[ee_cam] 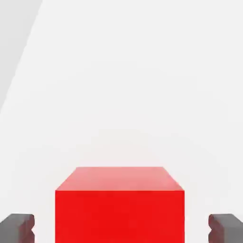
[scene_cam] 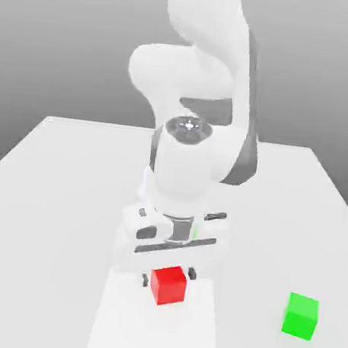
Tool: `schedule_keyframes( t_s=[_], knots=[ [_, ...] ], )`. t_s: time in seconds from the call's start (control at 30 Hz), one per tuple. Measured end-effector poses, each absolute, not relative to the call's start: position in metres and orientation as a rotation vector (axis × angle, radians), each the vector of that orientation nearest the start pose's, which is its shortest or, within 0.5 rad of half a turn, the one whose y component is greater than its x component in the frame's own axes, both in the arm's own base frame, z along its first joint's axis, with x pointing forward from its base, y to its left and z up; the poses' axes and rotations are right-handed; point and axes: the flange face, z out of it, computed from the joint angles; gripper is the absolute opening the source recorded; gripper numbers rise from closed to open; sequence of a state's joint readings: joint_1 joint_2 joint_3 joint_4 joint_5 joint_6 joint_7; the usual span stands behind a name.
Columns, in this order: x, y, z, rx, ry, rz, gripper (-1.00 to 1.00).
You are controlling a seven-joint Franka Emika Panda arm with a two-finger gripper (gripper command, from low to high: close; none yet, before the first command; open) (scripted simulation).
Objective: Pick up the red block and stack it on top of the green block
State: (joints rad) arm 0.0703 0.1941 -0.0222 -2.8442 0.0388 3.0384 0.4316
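Note:
The red block (scene_cam: 168,284) rests on the white table, near its front edge. My gripper (scene_cam: 168,275) hangs low right over it, open, with one finger on each side of the block. In the hand view the red block (ee_cam: 119,209) sits between the two dark fingertips (ee_cam: 19,228), and a gap of bare table shows on each side, so neither touches it. The green block (scene_cam: 301,315) stands alone on the table toward the exterior view's right, well apart from the red one and at about the same depth.
The white table (scene_cam: 59,194) stretches wide around both blocks. The arm's white body (scene_cam: 187,156) rises behind the gripper, over the middle of the table. A lighter patch of table lies under the gripper.

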Motion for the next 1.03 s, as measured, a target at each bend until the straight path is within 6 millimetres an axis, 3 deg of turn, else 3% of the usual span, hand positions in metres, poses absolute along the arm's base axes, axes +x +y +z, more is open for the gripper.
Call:
schedule_keyframes(
  t_s=[0.17,0.4,0.47,0.6,0.73,0.77,0.9,0.93,1.03],
  knots=[
    [0.351,0.013,0.146,-3.072,0.658,0.001,-1.00],
    [0.351,0.013,0.201,-3.072,0.659,0.001,-1.00],
    [0.361,0.046,0.212,-3.098,0.550,-0.001,-1.00],
    [0.378,0.133,0.227,-3.137,0.306,-0.006,-1.00],
    [0.373,0.232,0.242,-3.145,0.061,-0.002,-1.00],
    [0.372,0.245,0.240,-3.143,0.033,-0.001,-1.00],
    [0.376,0.251,0.199,-3.142,0.039,-0.001,-1.00],
    [0.376,0.251,0.188,-3.142,0.039,0.000,1.00],
    [0.376,0.251,0.188,-3.142,0.039,0.000,1.00]
  ],
)
